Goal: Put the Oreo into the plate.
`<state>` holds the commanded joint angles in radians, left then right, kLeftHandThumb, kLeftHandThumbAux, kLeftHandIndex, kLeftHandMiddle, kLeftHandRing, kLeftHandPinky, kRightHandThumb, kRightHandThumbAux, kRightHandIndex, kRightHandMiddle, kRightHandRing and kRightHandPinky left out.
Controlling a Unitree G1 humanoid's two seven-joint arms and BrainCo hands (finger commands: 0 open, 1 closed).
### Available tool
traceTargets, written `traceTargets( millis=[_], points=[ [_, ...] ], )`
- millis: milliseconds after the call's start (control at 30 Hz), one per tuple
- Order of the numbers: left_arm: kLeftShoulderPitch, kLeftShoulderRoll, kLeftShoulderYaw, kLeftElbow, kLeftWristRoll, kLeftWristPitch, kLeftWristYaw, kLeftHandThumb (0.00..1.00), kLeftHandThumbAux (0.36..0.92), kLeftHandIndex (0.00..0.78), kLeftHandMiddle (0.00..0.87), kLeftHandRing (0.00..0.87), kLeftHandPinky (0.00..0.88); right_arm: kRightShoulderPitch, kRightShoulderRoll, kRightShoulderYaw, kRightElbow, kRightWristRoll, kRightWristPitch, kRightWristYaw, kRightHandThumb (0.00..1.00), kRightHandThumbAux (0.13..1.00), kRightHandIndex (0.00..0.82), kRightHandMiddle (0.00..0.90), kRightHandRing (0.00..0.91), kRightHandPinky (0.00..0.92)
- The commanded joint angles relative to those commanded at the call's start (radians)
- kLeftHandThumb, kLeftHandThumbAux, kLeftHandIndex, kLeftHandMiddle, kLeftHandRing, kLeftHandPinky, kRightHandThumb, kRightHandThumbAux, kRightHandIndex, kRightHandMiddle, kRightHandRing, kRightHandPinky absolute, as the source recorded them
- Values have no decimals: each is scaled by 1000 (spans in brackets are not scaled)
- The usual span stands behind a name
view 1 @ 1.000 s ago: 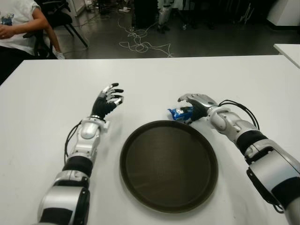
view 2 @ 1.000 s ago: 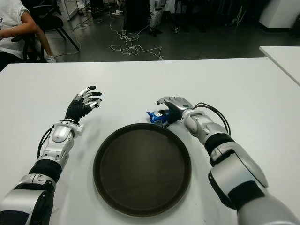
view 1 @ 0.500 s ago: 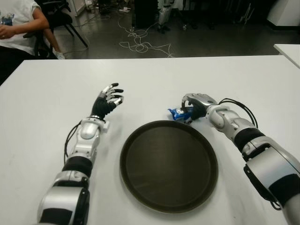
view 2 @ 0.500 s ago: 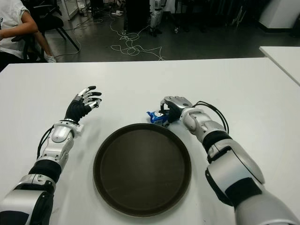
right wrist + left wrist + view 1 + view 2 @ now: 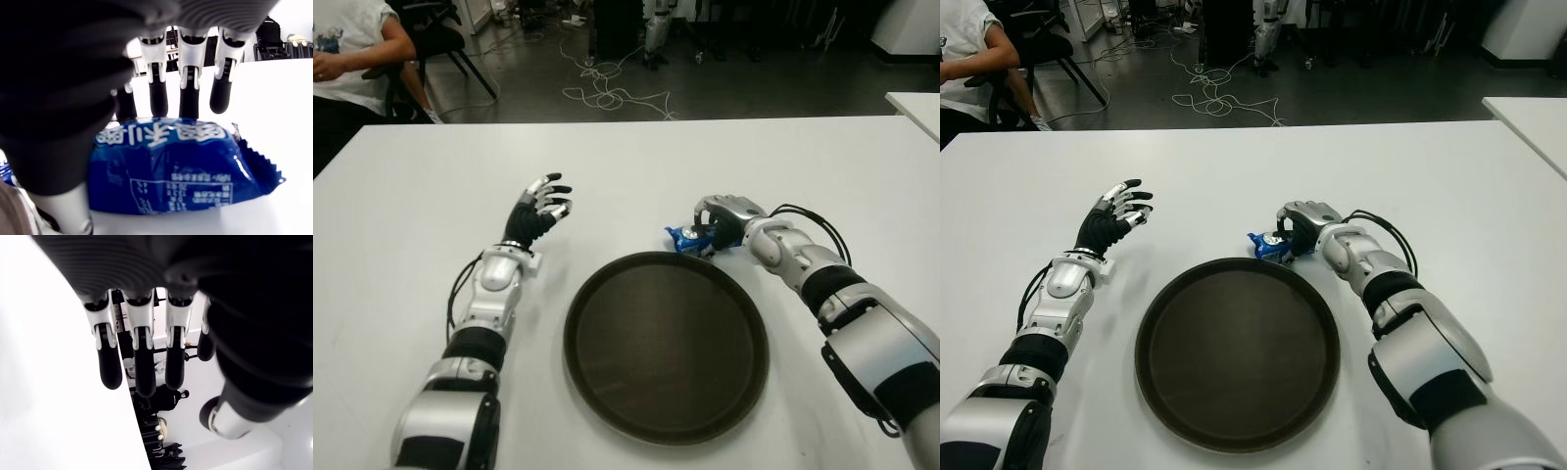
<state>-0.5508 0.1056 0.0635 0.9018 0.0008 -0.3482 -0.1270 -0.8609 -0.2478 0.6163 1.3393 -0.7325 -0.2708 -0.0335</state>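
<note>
On the far left I see a seated person [image 5: 347, 44] beyond the white table [image 5: 401, 215], with cables on the dark floor behind. My left hand [image 5: 537, 209] shows to the left of the round dark brown plate [image 5: 666, 345], its fingers spread and relaxed with nothing in them; the left wrist view confirms the fingers hang straight and hold nothing. The plate sits in the middle of the table and nothing lies in it. Just past its far right rim, on the table and outside the plate, is the small blue crinkled Oreo packet [image 5: 688, 238], its long axis running roughly left to right across the table, one crimped end sticking out toward my left. My right hand [image 5: 722, 219] is curled over the packet from the right; in the right wrist view the fingertips [image 5: 188, 104] are along its far edge and the thumb is on the near side, but I don't have it gripped yet.
</note>
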Motion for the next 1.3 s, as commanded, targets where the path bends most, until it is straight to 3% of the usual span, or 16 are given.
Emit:
traceTargets(
  millis=[167, 200, 267, 400, 467, 567, 767, 1300],
  points=[
    [2, -3, 2, -5, -4, 0, 1, 375, 778, 167, 278, 289, 316, -3, -5, 12, -2, -7, 7, 9, 70, 874, 416, 579, 568, 503],
    [3, -3, 1, -5, -4, -2, 2, 377, 773, 169, 276, 288, 315, -4, -6, 16, -2, -9, 7, 12, 288, 826, 413, 562, 542, 489],
    [4, -3, -1, -7, -3, -4, 2, 377, 769, 171, 274, 288, 316, -5, -8, 22, -3, -10, 8, 14, 519, 776, 409, 542, 514, 474],
    [5, -4, 0, -7, -5, -2, 1, 383, 775, 169, 273, 290, 327, -6, -11, 31, -6, -6, 5, 15, 645, 748, 405, 516, 484, 451],
    [4, -4, 0, -7, -4, 0, 5, 383, 780, 172, 277, 292, 325, -5, -13, 33, -7, -4, 8, 8, 754, 716, 391, 513, 446, 401],
    [4, -4, -2, -6, 1, -2, 12, 365, 777, 170, 277, 290, 318, -6, -13, 36, -8, -4, 27, -5, 797, 705, 379, 504, 403, 366],
    [3, -2, -9, -8, 6, -4, 11, 332, 760, 163, 277, 289, 314, -18, -8, 41, -12, -2, 58, -5, 831, 692, 428, 443, 348, 353],
    [3, -7, -12, -11, 11, -10, 17, 356, 740, 174, 282, 303, 333, -18, -21, 2, -22, 30, 27, 30, 825, 697, 376, 502, 483, 481]
  ],
)
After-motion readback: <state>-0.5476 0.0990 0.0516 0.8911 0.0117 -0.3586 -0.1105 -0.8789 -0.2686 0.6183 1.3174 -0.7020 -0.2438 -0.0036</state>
